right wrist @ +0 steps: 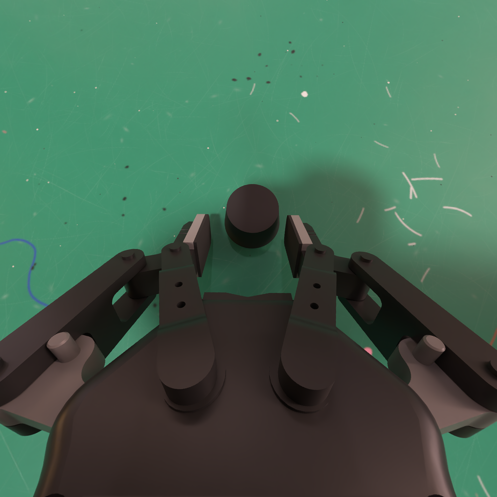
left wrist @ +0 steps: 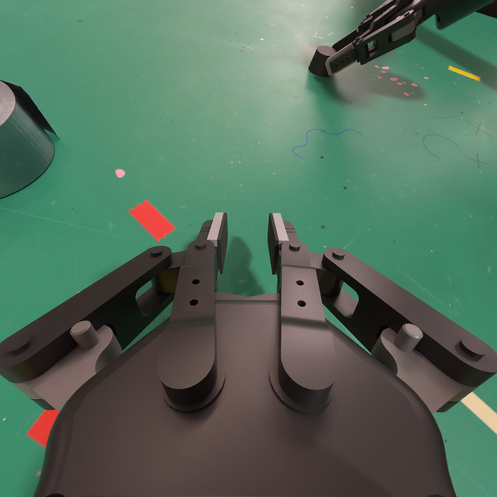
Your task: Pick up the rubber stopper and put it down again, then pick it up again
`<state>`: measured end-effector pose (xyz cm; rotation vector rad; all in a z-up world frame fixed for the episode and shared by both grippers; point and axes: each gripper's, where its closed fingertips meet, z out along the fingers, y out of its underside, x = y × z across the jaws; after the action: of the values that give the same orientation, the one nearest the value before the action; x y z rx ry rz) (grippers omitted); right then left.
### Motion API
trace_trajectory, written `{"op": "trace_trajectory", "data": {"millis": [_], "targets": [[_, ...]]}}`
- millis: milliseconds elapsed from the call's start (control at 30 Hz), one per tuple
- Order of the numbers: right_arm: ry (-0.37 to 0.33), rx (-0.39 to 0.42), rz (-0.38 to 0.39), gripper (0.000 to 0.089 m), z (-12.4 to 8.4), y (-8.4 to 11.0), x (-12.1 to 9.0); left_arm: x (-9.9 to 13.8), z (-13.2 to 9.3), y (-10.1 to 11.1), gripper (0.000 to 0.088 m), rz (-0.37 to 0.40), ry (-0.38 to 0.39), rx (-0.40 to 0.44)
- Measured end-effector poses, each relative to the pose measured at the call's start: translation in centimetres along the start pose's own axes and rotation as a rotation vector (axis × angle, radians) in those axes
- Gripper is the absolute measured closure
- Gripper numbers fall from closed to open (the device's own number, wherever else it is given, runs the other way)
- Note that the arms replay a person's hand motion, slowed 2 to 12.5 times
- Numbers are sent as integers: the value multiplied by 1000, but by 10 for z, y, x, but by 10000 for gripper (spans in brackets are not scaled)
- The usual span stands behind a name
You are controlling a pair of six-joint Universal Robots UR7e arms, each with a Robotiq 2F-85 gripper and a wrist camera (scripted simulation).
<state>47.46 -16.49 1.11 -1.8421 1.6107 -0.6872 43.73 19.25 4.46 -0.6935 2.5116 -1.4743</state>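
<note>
Black rubber stopper [right wrist: 252,215] between spread right pincer [right wrist: 248,219] fingers (untouched); left pincer [left wrist: 248,217] spread, empty.

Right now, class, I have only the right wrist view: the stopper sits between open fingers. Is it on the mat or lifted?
Observer: The left wrist view shows the stopper standing on the mat, with the right gripper low around it.
Operator: And the left gripper?
Observer: The left gripper is open, holds nothing, and is far from the stopper.
Operator: Anything else on the mat?
Observer: A grey roll stands at that view's left edge.
</note>
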Motion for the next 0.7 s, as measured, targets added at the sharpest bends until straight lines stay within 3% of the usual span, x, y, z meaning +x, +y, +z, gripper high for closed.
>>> {"op": "trace_trajectory", "data": {"millis": [700], "targets": [[-52,24,1,550,2,-3,-3,1,1,1,615,1,8,-8]]}}
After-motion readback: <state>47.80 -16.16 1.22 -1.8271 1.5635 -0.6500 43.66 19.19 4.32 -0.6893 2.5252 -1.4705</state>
